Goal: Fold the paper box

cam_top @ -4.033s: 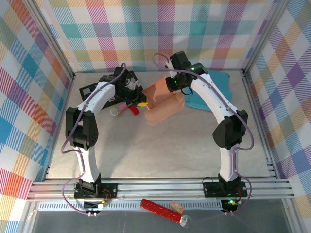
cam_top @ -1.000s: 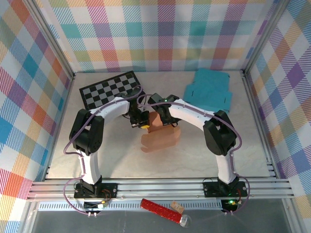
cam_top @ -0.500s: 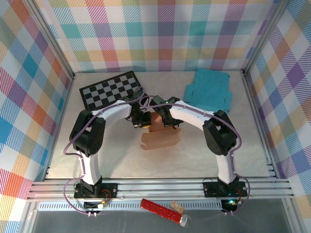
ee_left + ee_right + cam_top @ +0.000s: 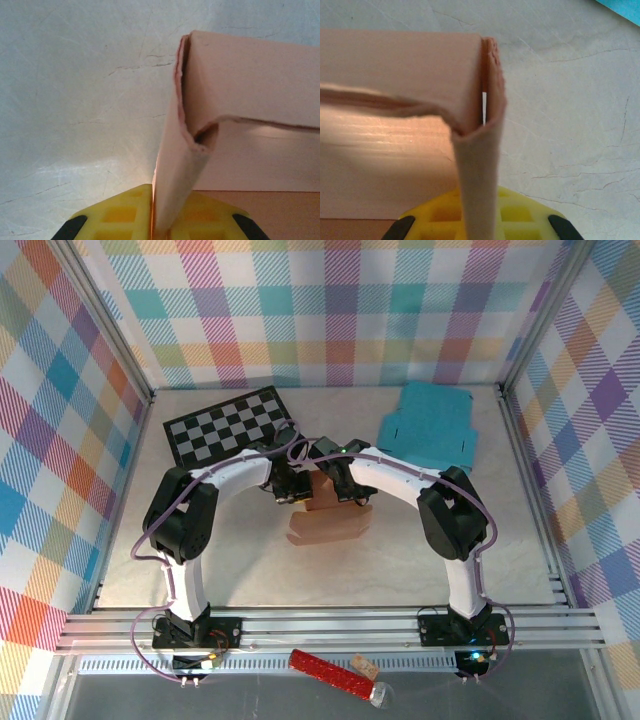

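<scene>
The salmon paper box (image 4: 330, 525) lies half-formed at the middle of the table, its front flap flat toward me. My left gripper (image 4: 297, 490) is around its left upright wall. In the left wrist view that folded wall (image 4: 180, 170) stands between the yellow fingers (image 4: 120, 212), with the left gripper (image 4: 162, 220) part open around it. My right gripper (image 4: 347, 490) holds the right wall. The right wrist view shows that doubled wall (image 4: 477, 170) clamped in the right gripper (image 4: 480, 220), between yellow fingers (image 4: 525, 215). The box's back panel (image 4: 395, 65) runs off to the left.
A black-and-white checkerboard (image 4: 225, 423) lies at the far left. A flat teal sheet (image 4: 430, 428) lies at the far right. Metal frame rails (image 4: 330, 625) line the near edge, and a red tube (image 4: 330, 670) rests beyond them. Bare grey table surrounds the box.
Since four seconds ago both arms have carried the box from the far side to the middle. Over the last second the grippers and box have barely shifted.
</scene>
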